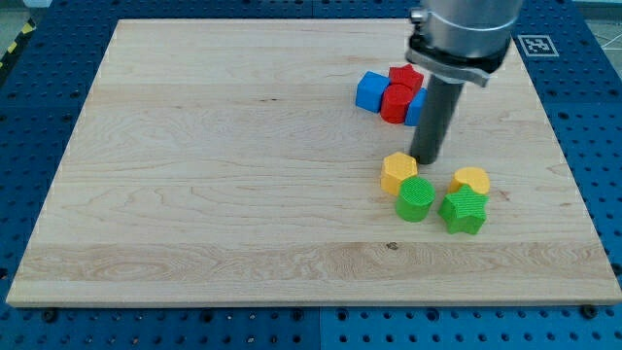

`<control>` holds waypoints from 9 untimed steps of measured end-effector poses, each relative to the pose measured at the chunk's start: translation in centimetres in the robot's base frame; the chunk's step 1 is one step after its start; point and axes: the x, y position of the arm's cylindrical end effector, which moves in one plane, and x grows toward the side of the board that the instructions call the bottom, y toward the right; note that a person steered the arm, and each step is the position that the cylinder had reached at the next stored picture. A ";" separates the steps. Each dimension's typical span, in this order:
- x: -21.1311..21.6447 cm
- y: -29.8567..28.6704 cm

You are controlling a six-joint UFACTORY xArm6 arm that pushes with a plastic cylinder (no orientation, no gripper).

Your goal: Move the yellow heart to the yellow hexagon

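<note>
Two yellow blocks lie at the view's lower right. The left one (pixel 398 172) looks angular, like the yellow hexagon. The right one (pixel 470 181) looks rounder, like the yellow heart. My tip (pixel 425 161) rests on the board just right of the hexagon's upper edge, close to it, and up-left of the heart. A green round block (pixel 416 198) touches the hexagon from below. A green star (pixel 464 210) sits just below the heart.
The wooden board (pixel 214 175) carries a cluster above my tip: a blue block (pixel 370 90), two red blocks (pixel 405 77) (pixel 396 102), and another blue block (pixel 416 107) partly hidden behind the rod. The arm's housing (pixel 462 34) hangs over the view's top right.
</note>
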 end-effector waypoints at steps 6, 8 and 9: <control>5.9 2.9; 5.5 5.3; 5.2 6.8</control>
